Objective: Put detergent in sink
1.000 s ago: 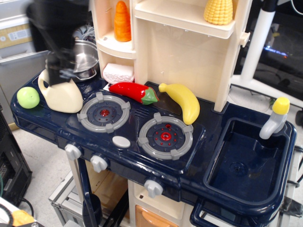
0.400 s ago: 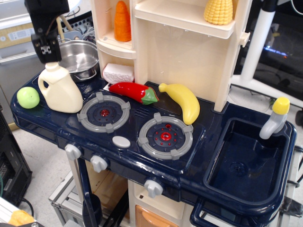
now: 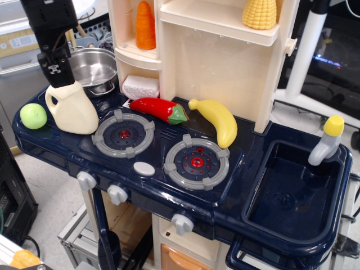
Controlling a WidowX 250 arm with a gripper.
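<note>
The cream detergent jug (image 3: 73,110) stands upright on the left end of the dark navy counter, its loop handle towards the green ball. My black gripper (image 3: 56,72) hangs straight down onto the jug's top, and its fingers (image 3: 54,66) cover the cap neck. I cannot tell how far the jaws are closed on the neck. The sink (image 3: 292,194), a deep navy basin, is at the far right and holds nothing. Its grey faucet (image 3: 326,140) with a yellow top stands on the back rim.
A green ball (image 3: 33,116) lies left of the jug. A steel pot (image 3: 95,68) stands behind it. A red pepper (image 3: 159,108) and a yellow banana (image 3: 216,120) lie behind two burners (image 3: 124,133) (image 3: 196,161). The cream shelf tower (image 3: 214,50) rises between jug and sink.
My gripper moved sideways and came down over the jug's cap neck. The jug did not shift and stays on the counter.
</note>
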